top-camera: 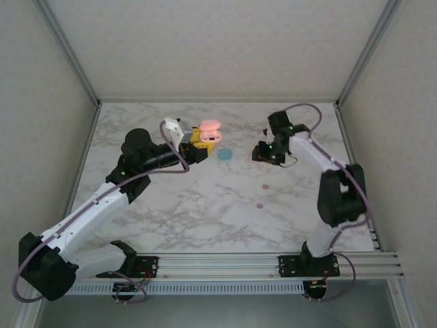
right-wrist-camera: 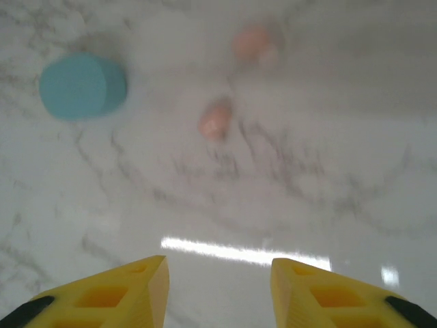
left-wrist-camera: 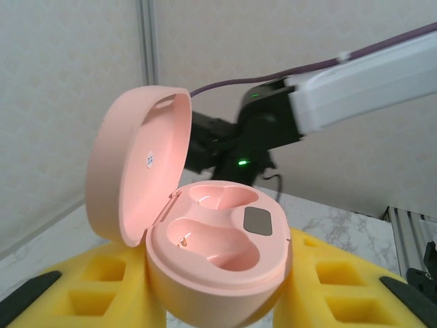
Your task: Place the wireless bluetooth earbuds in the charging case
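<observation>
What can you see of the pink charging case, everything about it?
The pink charging case looks like smooth matte plastic, rounded. Its hinged lid stands open, a small sticker inside. Both earbud wells are empty, with a dark rectangular panel beside them. It sits upright, clamped between the left gripper's yellow fingers.

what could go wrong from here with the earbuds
The peach earbuds are tiny and lie loose on the slick marble table; the open right hand could nudge one away instead of pinching it. The pink case, lid up, is held in the left hand; a push may tilt it.
</observation>
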Robot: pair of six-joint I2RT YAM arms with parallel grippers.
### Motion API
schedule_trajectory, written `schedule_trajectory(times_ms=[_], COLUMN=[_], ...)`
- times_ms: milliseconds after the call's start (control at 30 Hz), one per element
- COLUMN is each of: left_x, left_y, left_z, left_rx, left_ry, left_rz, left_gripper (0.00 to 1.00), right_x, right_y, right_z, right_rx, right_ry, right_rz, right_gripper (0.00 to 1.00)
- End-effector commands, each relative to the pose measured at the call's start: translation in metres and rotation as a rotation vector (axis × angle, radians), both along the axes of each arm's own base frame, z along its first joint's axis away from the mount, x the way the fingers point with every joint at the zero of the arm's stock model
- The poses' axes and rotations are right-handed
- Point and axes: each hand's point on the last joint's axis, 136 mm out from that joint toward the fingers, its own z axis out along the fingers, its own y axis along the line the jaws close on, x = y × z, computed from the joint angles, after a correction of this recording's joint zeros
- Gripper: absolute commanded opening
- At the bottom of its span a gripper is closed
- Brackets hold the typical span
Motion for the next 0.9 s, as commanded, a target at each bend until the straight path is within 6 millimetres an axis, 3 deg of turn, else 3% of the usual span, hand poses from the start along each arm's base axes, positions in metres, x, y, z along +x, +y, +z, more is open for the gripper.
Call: schedule_trajectory(times_ms=[0,67,367,867], left_x=[-0.010,-0.012,-0.015,-0.015], left_y=[0.008,0.013,0.023,0.021], left_z=[0.004,0.004,-0.003,-0.004], left_rx=[0.000,0.002,0.019,0.024], left_ry=[-0.012,-0.016,-0.021,-0.024], left_rz=[0.023,0.044,0.088,0.075], left_gripper=[0.21,0.21,0.21,0.21], right_x=[0.018,0.024,0.030,0.034], right_y=[0.014,0.023,0.026,0.027], right_z=[-0.010,-0.022,-0.056,-0.071], right_rx=[0.013,0.025,-0.071,-0.128], right_ry=[0.043,0.075,0.147,0.170], right_rz=[0.086,0.085,-0.073,-0.185], right_gripper=[0.38,0.38,0.35,0.37])
